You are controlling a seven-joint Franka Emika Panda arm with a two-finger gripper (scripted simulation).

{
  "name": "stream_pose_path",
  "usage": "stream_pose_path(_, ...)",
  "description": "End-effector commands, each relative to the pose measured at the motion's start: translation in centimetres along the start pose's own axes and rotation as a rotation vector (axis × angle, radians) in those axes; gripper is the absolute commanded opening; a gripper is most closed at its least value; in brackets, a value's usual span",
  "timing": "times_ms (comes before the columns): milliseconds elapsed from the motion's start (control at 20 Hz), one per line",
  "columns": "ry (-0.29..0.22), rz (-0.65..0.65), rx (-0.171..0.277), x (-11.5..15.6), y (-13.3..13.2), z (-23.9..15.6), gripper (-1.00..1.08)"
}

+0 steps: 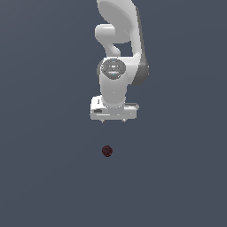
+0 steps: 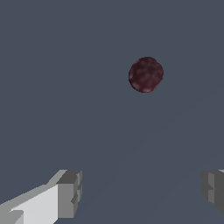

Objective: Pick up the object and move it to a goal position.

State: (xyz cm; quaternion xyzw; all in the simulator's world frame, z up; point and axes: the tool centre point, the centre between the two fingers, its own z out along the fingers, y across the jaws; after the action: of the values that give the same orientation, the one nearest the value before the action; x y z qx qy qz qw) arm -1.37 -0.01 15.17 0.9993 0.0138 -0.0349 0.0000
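Note:
The object is a small dark maroon ball [image 1: 107, 151] with a faintly textured surface, lying on the flat grey-blue ground. In the wrist view it shows as a mottled dark red sphere [image 2: 146, 75]. My white gripper [image 1: 114, 120] hangs from the arm above the ball and apart from it, with clear space between them. In the wrist view the gripper [image 2: 142, 192] is open and empty, its two grey fingertips [image 2: 70, 193] spread wide apart, and the ball lies beyond them, not between them.
The white arm [image 1: 119, 40] rises out of the exterior view's upper middle. The ground is a uniform grey-blue surface [image 1: 44, 177] with no other objects or edges in view.

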Motion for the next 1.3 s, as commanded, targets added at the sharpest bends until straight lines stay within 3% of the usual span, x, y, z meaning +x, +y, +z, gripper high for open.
stream_pose_path(0, 0.000, 0.000, 0.000, 0.0, 0.0, 0.0, 1.00)
stream_pose_path(800, 0.017, -0.009, -0.021, 0.5, -0.1, -1.1, 1.00)
stream_pose_path(1250, 0.020, -0.093, -0.024, 1.6, 0.2, -0.5, 1.00)
